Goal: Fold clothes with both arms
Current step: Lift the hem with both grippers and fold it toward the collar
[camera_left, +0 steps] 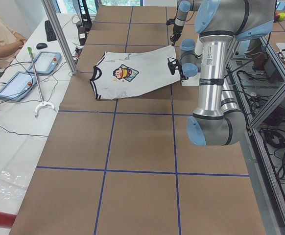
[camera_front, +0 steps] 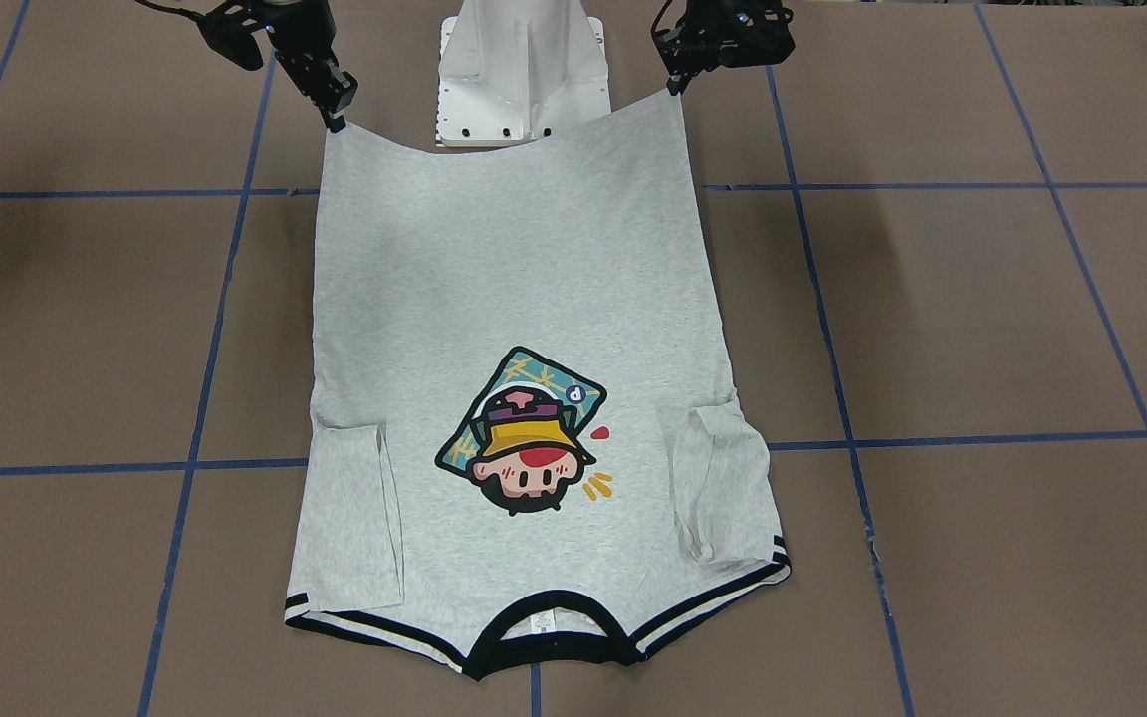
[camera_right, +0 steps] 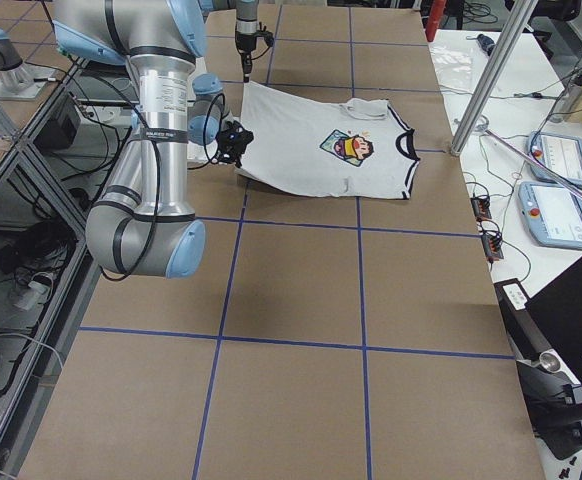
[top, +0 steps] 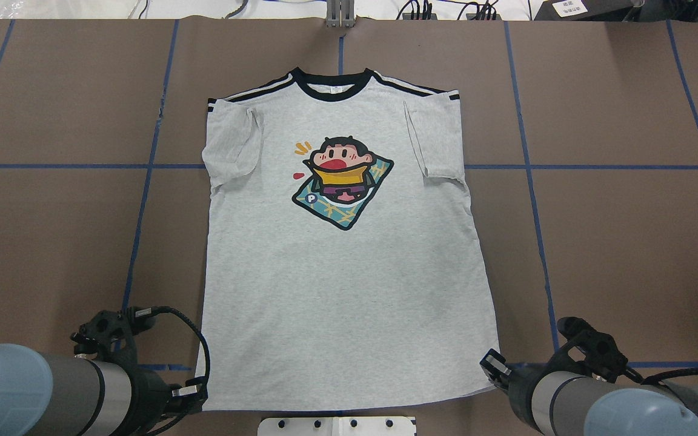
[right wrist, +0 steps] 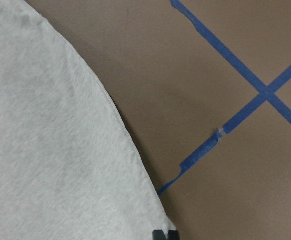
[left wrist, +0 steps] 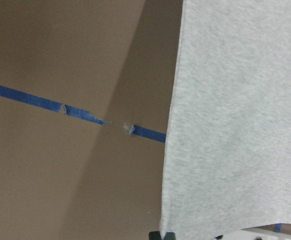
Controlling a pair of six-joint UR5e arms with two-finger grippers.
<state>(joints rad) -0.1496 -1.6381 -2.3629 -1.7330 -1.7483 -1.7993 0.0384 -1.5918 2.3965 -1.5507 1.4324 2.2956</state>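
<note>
The T-shirt (top: 337,290) lies print-side up in the middle of the surface (top: 597,242). Its collar (top: 332,82) is at the side far from the robot, and its hem (top: 337,399) is at the near side, just in front of the white pedestal (camera_front: 519,70). Both sleeves (top: 234,142) are turned in over the body, one on each side of the cartoon print (top: 342,181). The collar end rests flat. The hem end is raised off the surface and sags slightly between its two corners.

The left gripper (camera_front: 678,85) is closed on one hem corner and the right gripper (camera_front: 335,118) is closed on the other. Each wrist view shows the cloth corner pinched at the fingertips, with nothing else held.

The step in hand appears to be carrying the hem toward the collar to fold the shirt in half. Recommended procedure:

1. Move both grippers at equal height and pace, so the hem runs straight and square to the blue tape lines (top: 143,200).
2. Hold light tension between the corners. Too much spread may pull the cloth from the grip, and too little lets the hem droop and crease.
3. Lift high enough that the hanging cloth does not drag the collar end or disturb the turned-in sleeves.
4. Lay the hem level with the shoulder stripes (top: 261,89) before releasing.

No container is in view. The shirt is handled directly on the surface.
</note>
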